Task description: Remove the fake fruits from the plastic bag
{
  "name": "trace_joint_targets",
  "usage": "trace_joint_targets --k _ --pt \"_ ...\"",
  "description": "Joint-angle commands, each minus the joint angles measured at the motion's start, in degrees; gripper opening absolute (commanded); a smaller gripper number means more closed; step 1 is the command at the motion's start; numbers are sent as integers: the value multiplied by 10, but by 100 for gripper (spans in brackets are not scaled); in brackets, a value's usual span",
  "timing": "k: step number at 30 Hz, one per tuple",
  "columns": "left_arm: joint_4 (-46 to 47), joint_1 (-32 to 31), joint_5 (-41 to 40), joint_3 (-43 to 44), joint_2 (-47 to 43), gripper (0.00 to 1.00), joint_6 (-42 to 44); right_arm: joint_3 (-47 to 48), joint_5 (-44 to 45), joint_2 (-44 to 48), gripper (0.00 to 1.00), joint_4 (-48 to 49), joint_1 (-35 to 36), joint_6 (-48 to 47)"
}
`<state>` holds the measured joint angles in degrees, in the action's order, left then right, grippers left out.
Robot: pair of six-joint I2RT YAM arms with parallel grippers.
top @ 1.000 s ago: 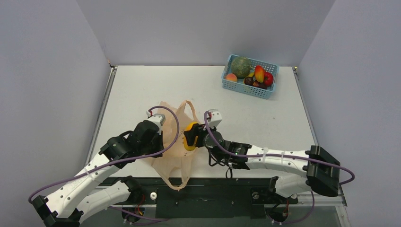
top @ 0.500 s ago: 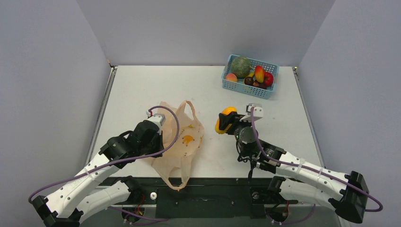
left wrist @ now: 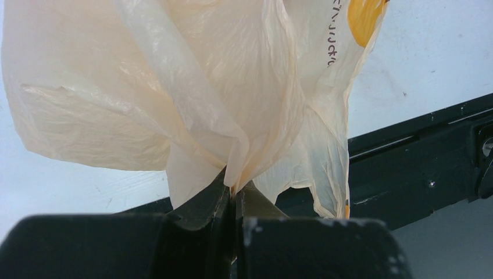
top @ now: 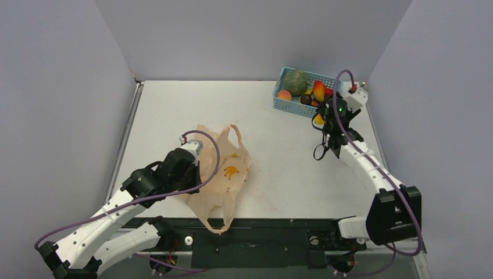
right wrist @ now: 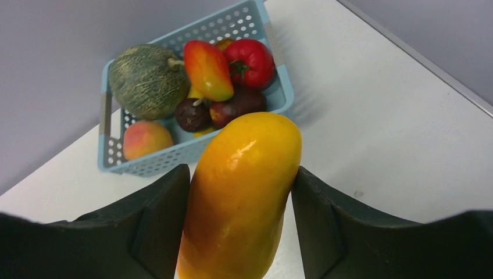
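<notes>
The pale-orange plastic bag [top: 224, 174] lies crumpled at the table's near middle, and my left gripper [top: 196, 165] is shut on a fold of it [left wrist: 174, 87]. My right gripper [top: 321, 116] is shut on a glossy yellow-orange oblong fruit [right wrist: 238, 192] and holds it just in front of the blue basket [top: 308, 108]. The basket [right wrist: 174, 154] holds the green melon [right wrist: 148, 81], the red-yellow mango [right wrist: 208, 70] and the dark plum [right wrist: 192, 114]. No fruit shows inside the bag; only its orange printed mark [top: 231, 171] shows.
The basket also holds a peach-coloured fruit [right wrist: 144, 139] and a shiny red fruit [right wrist: 250, 61]. It stands at the back right, near the table's right edge [top: 372, 133]. Grey walls close the table in on three sides.
My right arm has carried the yellow-orange fruit from the bag across to the back right, next to the basket. The left gripper and the bag have stayed put.
</notes>
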<state>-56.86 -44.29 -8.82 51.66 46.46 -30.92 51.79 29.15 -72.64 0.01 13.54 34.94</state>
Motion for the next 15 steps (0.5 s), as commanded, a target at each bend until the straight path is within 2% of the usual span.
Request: trace_joint_targets --k 1,10,15 --pt "11 -5 -10 4 -3 0 -5 113 -57 -104 0 -18 -56 -12" --pt "8 -6 -15 4 9 0 -6 336 -106 -301 0 -24 -64 -32" --pt "6 -7 -20 5 14 0 -9 424 -73 -397 0 -9 -46 -7"
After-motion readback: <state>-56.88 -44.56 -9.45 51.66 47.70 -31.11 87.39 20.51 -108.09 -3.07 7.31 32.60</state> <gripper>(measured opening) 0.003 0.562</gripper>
